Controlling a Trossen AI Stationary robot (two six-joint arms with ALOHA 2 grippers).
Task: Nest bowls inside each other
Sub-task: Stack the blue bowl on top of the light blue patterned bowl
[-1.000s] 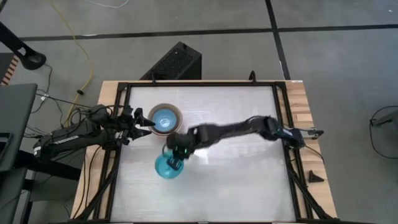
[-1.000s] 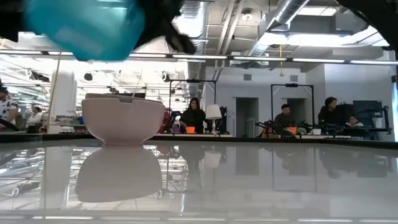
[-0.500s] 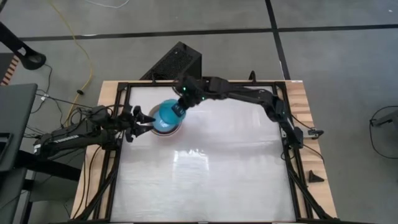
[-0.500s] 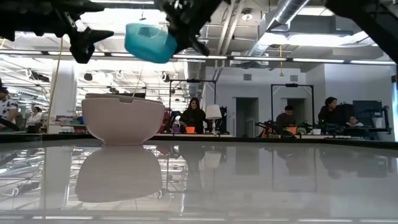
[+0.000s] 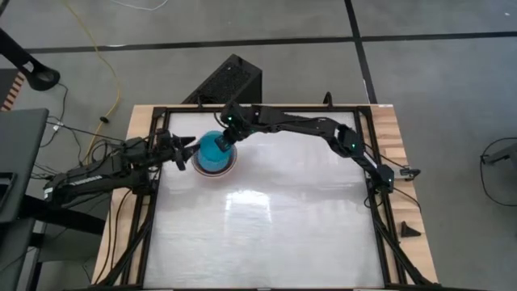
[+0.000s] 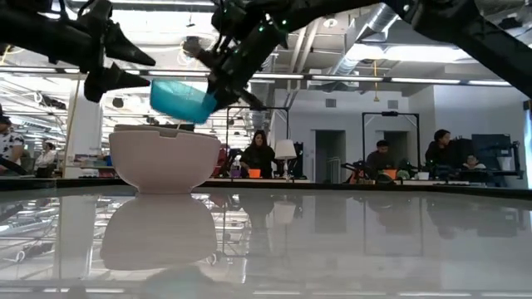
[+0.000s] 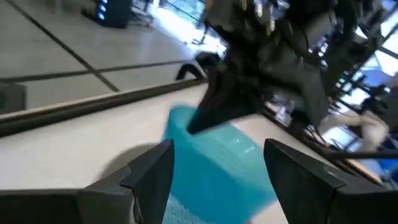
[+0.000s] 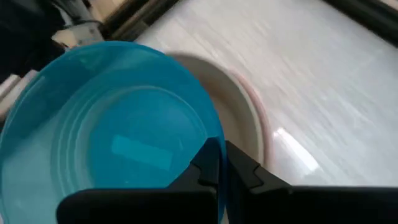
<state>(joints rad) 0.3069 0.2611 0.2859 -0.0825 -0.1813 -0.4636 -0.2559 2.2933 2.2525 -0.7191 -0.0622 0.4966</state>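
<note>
A teal-blue bowl (image 5: 210,149) hangs tilted just above a stack of nested bowls (image 6: 162,158) that stands by its base on the table at the far left. The stack's outer bowl is pale pink, and a cream-white rim (image 8: 252,102) shows inside it. My right gripper (image 5: 229,134) reaches in from the far right and is shut on the teal bowl. Beside the stack on its left, my left gripper (image 5: 186,152) stands open and level, with the teal bowl (image 7: 217,165) just beyond its fingertips, untouched. My right gripper pinches the teal bowl's rim (image 8: 216,142) on the side away from the left arm, one finger inside the bowl and one outside. The fingers slant down from the far right. The bowl is lifted clear and hangs tilted, its opening up, over the stack.
A black frame (image 5: 367,145) runs round the white tabletop. The middle, near and right parts of the table lie open (image 5: 275,226). A black box (image 5: 226,81) sits beyond the far edge. People sit in the room behind (image 6: 259,154).
My right gripper has swung from the table's middle toward the far left, carrying the teal bowl, which now hangs tilted close above the stack. My left gripper has turned a little beside the stack and stays open.
</note>
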